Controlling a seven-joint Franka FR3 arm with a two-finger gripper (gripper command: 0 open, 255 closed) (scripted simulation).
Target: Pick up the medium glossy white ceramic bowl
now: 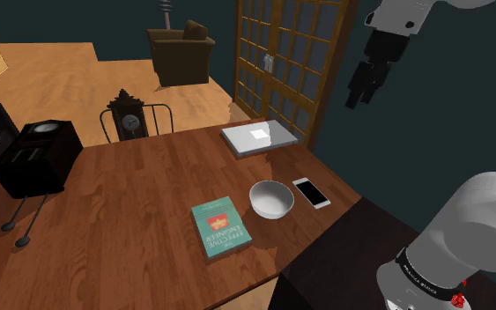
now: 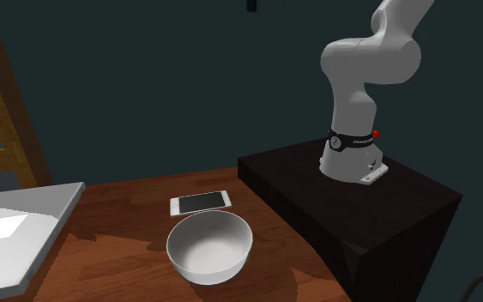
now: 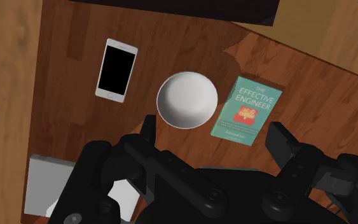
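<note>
The white bowl (image 1: 272, 199) stands upright and empty on the wooden table (image 1: 131, 229), near the edge closest to the stand. In the second exterior view the bowl (image 2: 209, 246) sits just in front of a phone. My black gripper (image 1: 359, 95) hangs high above the table, well up from the bowl and toward the shoulder view's right. Through the wrist view my gripper (image 3: 214, 135) is open, its fingers (image 3: 149, 127) wide apart with nothing between them, and the bowl (image 3: 187, 100) lies far below, just beyond them.
A white-framed phone (image 1: 311, 192) lies beside the bowl, a teal book (image 1: 220, 225) on its other side. A closed grey laptop (image 1: 256, 136) rests further back. A black toaster (image 1: 36, 157) and a chair (image 1: 136, 119) are at the far side. The dark stand (image 2: 351, 206) adjoins the table.
</note>
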